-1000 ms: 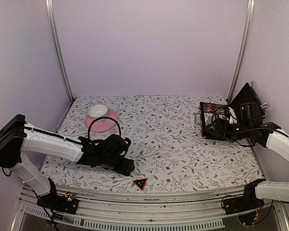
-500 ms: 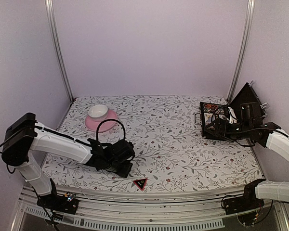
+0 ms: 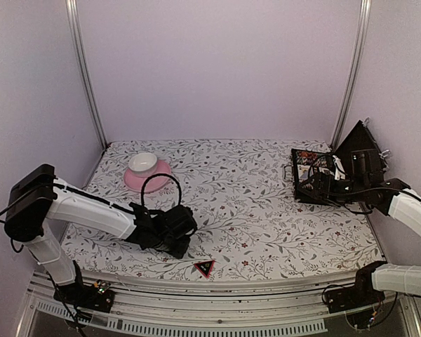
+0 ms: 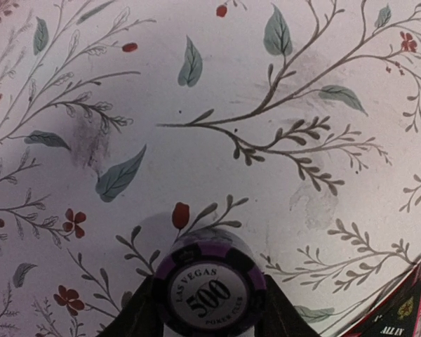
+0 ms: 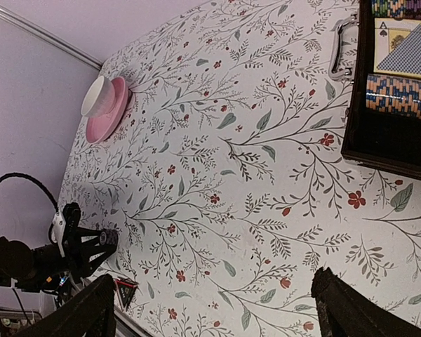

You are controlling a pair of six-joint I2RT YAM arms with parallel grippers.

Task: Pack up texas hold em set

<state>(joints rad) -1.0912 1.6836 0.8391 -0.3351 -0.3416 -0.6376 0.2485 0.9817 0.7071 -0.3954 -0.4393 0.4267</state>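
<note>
Top external view: on the flower-printed table [image 3: 252,210], the left gripper [image 3: 182,247] sits low at the near left edge, just left of the red-black triangle marker [image 3: 204,267]. At far left a white cup [image 3: 142,161] stands on a pink saucer [image 3: 153,180]. At far right the black case [image 3: 310,177] lies open with its lid [image 3: 358,144] raised, and the right arm [image 3: 407,205] reaches in beside it.

Left wrist view: the two dark fingers [image 4: 135,312] pinch a purple-and-black poker chip [image 4: 210,288] marked "Las Vegas 500", one finger against each side, just above the cloth. Whether more chips are stacked behind it cannot be told. A corner of the triangle marker, printed "ALL IN", shows at the lower right.

Right wrist view: the right gripper [image 5: 214,281] hangs over the table with its fingers spread wide and nothing between them. The open case fills the upper right corner, its metal handle [image 5: 340,43] towards the table's middle, holding striped chip rolls [image 5: 400,95] and a boxed card deck [image 5: 401,45] side by side. Well apart from it, at the near left, the left gripper and triangle marker are visible.
</note>
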